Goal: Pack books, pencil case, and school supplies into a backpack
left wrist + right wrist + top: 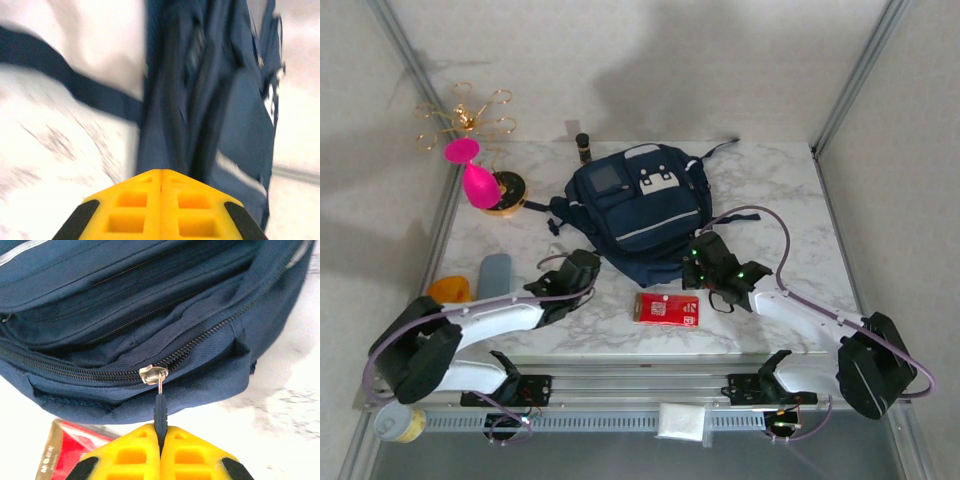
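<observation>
We see a marble table (790,200) bearing the backpack (635,205) mid-table, a red packet (667,308) just nearer, a grey case (495,275) left.

White marble-veined table (800,180) inside plain off-white walls (670,60), grey metal corner posts (857,75), soft shadows

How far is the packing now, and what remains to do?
Done: no item visibly packed. In hand: the right jaws are shut on the backpack's zip pull. To do: the grey case and the red packet lie on the table, outside.
</observation>
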Robot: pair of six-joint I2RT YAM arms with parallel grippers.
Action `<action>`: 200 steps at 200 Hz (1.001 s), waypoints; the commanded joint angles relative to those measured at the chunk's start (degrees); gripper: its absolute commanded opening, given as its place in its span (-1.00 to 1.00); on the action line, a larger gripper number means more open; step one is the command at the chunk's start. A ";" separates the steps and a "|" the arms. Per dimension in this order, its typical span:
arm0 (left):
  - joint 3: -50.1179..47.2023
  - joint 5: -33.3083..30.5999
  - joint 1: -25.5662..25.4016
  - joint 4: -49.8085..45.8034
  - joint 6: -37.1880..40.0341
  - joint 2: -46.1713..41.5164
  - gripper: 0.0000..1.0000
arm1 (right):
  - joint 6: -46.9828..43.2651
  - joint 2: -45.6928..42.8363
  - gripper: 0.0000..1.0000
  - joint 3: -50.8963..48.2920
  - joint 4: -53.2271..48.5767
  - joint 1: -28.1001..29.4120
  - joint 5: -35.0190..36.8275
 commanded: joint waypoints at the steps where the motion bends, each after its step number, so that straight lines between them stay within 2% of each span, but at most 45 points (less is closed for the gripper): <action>1: -3.44 4.09 5.12 -2.00 8.86 -3.74 -1.00 | -1.43 -1.12 -1.00 -0.18 -3.16 -1.91 3.06; 17: -2.35 6.50 4.35 -1.83 10.18 -5.39 -1.00 | -2.16 -0.60 -1.00 -0.17 -1.10 -1.91 -0.94; 37: -0.02 8.72 0.88 0.26 8.17 -4.33 -0.61 | -2.05 0.28 -1.00 -0.35 0.33 -1.91 -2.04; 47: 0.54 10.67 -0.43 2.75 5.86 -2.48 -0.32 | -2.05 0.52 -1.00 -0.36 0.80 -1.91 -2.32; 74: 4.10 12.24 -4.49 5.83 0.72 4.58 -0.01 | -2.08 0.34 -1.00 -0.01 1.55 -1.83 -2.99; 94: 6.78 14.53 -5.95 10.41 -2.41 10.49 0.13 | -2.05 0.14 -1.00 -0.36 2.54 -1.87 -3.48; 105: 7.60 15.69 -6.10 14.11 -3.71 13.66 0.16 | -2.01 0.43 -1.00 -0.34 2.90 -1.78 -3.91; 119: 10.29 14.97 -6.89 13.75 -4.63 17.38 0.17 | -1.66 0.39 -1.00 -0.94 3.33 -1.82 -4.07; 143: 15.07 12.71 -7.44 11.59 -4.46 23.08 0.05 | -1.08 0.10 -1.00 -2.21 4.89 -1.82 -4.69; 155: 15.73 10.88 -7.52 10.66 -4.74 24.46 -0.15 | -0.91 0.27 -1.00 -2.05 4.32 -1.82 -4.13; 177: 14.46 5.94 -7.24 8.11 -4.95 23.58 -0.64 | -0.39 -0.30 -1.00 -1.44 1.47 -1.82 -0.72; 196: 13.43 4.47 -5.78 7.12 -0.50 20.90 -0.99 | -0.21 -1.07 -1.00 -0.86 -0.87 -2.00 3.10; 200: 13.38 4.12 -5.36 5.57 0.38 20.15 -1.00 | -0.21 -1.21 -1.00 -0.60 -1.49 -2.07 3.82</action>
